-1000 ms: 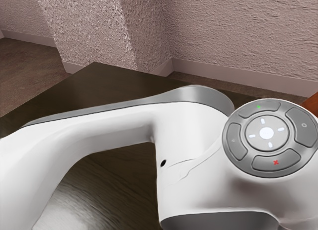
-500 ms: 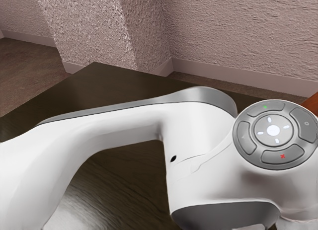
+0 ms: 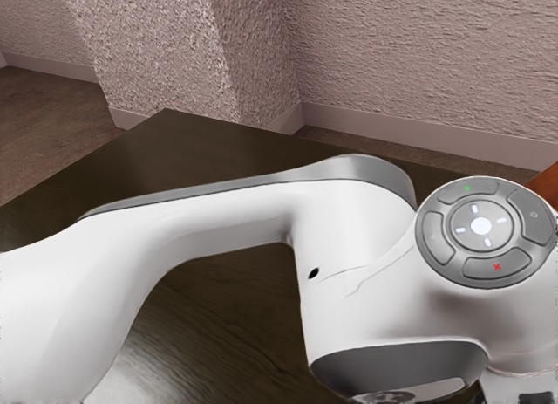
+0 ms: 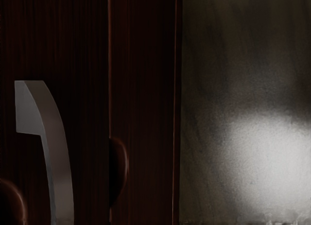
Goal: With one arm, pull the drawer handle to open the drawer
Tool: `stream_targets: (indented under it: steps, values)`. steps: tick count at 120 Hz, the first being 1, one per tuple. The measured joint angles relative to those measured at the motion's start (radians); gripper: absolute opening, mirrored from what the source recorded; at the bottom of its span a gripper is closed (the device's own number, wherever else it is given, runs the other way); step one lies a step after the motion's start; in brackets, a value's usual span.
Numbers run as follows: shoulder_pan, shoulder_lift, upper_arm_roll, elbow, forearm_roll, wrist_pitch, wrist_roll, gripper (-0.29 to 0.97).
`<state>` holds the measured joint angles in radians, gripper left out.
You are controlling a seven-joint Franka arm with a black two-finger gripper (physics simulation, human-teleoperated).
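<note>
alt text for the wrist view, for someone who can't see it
A curved silver handle stands out from a dark wood cabinet front, with a rounded dark knob beside it. Next to the cabinet lies a dark surface with a bright patch of glare.

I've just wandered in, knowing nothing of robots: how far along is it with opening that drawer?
Done: the arm stretches over the table, its hand camera facing the dark drawer front with the grey handle close. In hand: the approach, I'd guess. Left: no grip on the handle shows, so grasping and pulling remain.
</note>
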<state>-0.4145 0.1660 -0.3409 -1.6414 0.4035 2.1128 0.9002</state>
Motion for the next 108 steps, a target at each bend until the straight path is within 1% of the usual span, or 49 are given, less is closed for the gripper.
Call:
stream_targets:
  steps: [56, 80, 96, 108]
  values:
    - [0.002, 0.031, 0.006, -0.001, 0.006, 0.007, 0.0, 0.68]
    - [0.01, 0.024, 0.004, -0.031, 0.012, 0.014, 0.0, 0.69]
    - [0.007, 0.002, 0.004, -0.053, 0.011, 0.015, 0.0, 0.64]
    - [0.009, -0.005, 0.004, -0.059, 0.011, 0.016, 0.0, 0.63]
